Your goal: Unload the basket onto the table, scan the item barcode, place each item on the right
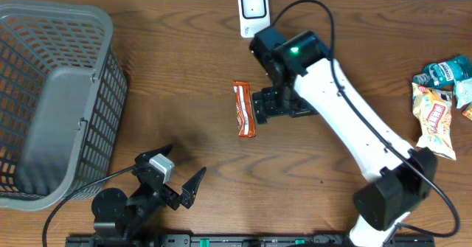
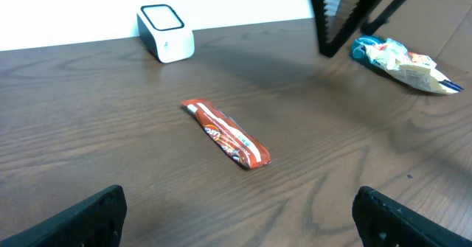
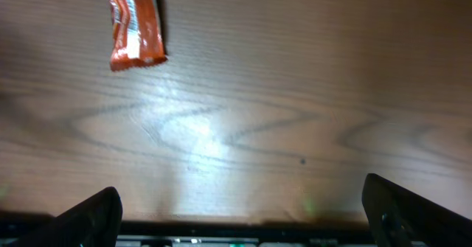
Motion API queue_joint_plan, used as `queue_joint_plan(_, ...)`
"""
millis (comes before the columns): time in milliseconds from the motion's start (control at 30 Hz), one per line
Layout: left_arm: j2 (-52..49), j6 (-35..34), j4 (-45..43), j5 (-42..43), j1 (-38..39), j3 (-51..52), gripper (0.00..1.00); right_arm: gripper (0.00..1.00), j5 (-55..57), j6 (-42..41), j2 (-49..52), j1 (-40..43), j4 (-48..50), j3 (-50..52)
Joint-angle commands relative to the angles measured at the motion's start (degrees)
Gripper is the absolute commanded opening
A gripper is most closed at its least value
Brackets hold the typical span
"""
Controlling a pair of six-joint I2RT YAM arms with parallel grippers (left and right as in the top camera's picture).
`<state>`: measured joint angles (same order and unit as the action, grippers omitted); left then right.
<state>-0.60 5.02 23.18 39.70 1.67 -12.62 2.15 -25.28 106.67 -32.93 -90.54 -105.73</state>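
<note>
From overhead, your right gripper (image 1: 259, 105) is hanging with its tips just beside the orange snack bar (image 1: 244, 108), which is lying flat on the table (image 1: 184, 70) and is in neither gripper. The arm is stretching in a long diagonal from the near right corner, wrist bent toward the bar. The scanner (image 1: 253, 4) is standing beyond the gripper, near the far edge. I judge that you are working at the pick-up stage, with nothing being presented to the scanner. Your left gripper (image 1: 179, 175) is waiting raised at the near edge, well apart from the bar, with its jaws spread. In the left wrist view, that left gripper (image 2: 236, 228) is showing both fingers (image 2: 81, 217) wide apart, with the snack bar (image 2: 227, 134) ahead of them and the scanner (image 2: 166, 32) further ahead. In the right wrist view, the right gripper (image 3: 243, 217) is also standing wide open and holding nothing. The snack bar (image 3: 133, 26) is sitting ahead and to the left of the gap, not between the fingers. Your next move is calling for centring the jaws over the bar, closing on it, then carrying its barcode to the scanner.
</note>
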Motion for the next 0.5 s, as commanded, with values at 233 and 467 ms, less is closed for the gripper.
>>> queue_joint_plan(233, 0.31, 0.98, -0.02, -0.07, 0.17, 0.04, 0.97, 0.99, -4.61, -0.79, -17.16, 0.37, -5.01, -0.15)
queue_joint_plan(467, 0.31, 0.96, -0.02, -0.07, 0.17, 0.04, 0.98, 0.99, -6.14, 0.31, -25.49, 0.37, -6.75, -0.15)
